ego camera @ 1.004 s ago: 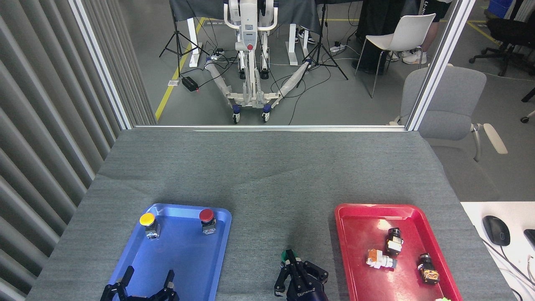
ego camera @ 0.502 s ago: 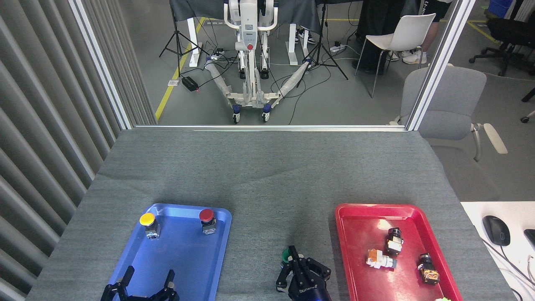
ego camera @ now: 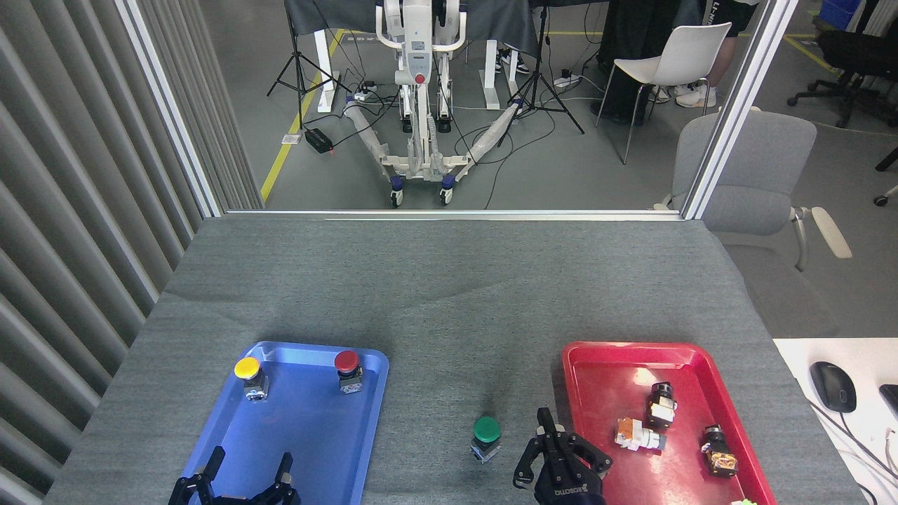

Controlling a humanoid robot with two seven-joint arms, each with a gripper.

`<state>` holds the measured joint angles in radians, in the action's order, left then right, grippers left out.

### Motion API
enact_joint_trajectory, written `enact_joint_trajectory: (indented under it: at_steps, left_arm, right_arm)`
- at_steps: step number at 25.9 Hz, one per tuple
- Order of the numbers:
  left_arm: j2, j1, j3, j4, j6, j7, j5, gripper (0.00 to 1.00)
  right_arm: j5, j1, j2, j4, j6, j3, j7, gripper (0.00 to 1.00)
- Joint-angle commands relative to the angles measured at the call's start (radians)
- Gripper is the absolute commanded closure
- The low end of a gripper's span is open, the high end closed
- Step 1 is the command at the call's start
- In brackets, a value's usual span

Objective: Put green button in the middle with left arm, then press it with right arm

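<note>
Two trays, three capped switches and two grippers, listed from the left of the counter (ego camera: 435, 280). Blue tray (ego camera: 309, 449): near left; holds a yellow-capped switch (ego camera: 250, 376) and a red-capped switch (ego camera: 348, 370), both upright along its far edge. Left arm gripper (ego camera: 245, 471): low over the near end of the blue tray, fingers spread wide, holding nothing. Green button (ego camera: 485, 438): upright on the bare grey cloth of the middle (ego camera: 463, 393), between the two trays, cap fully exposed. Right arm gripper (ego camera: 559, 438): just right of the green button, beside the red tray's left rim, apart from the cap; its fingers look drawn narrow around one raised central prong and hold nothing, though the dark end-on angle makes this uncertain. Change noted: half a second ago this gripper covered the button from the near side; it now stands clear to the right, while the button keeps its place. Reading: the placing step appears done, and the press looks either just finished or broken off; the pictures cannot settle which, since nothing on the cap shows it was pushed. If a press remains, the right gripper must come back left over the cap. Red tray (ego camera: 610, 365): near right; holds several small switch parts lying loose, not part of this task.
</note>
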<state>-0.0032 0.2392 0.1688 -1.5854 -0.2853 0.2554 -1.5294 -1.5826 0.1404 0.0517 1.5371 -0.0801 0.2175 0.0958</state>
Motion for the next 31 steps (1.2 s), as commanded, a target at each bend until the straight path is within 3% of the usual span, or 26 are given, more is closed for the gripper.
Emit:
enact_joint_trajectory:
  at_steps: [1,10,19,31]
  left_arm:
    - [0.0,0.0,0.0,0.001,0.0,-0.001,0.0,0.01]
    - [0.005,0.003,0.002,-0.001,0.0,-0.001,0.002,0.01]
    - [0.008,0.005,0.002,-0.001,0.0,-0.001,0.017,0.01]
    - [0.008,0.006,0.009,-0.001,0.0,-0.001,0.017,0.01]
  right_arm:
    - [0.015,0.039,0.023,0.04,0.006,-0.05,0.004,0.0]
    - [0.016,0.102,0.069,0.069,0.028,-0.147,0.045,0.0]
    - [0.041,0.136,0.1,0.107,0.03,-0.159,0.045,0.0]
    - [0.041,0.142,0.1,0.109,0.03,-0.171,0.042,0.0]
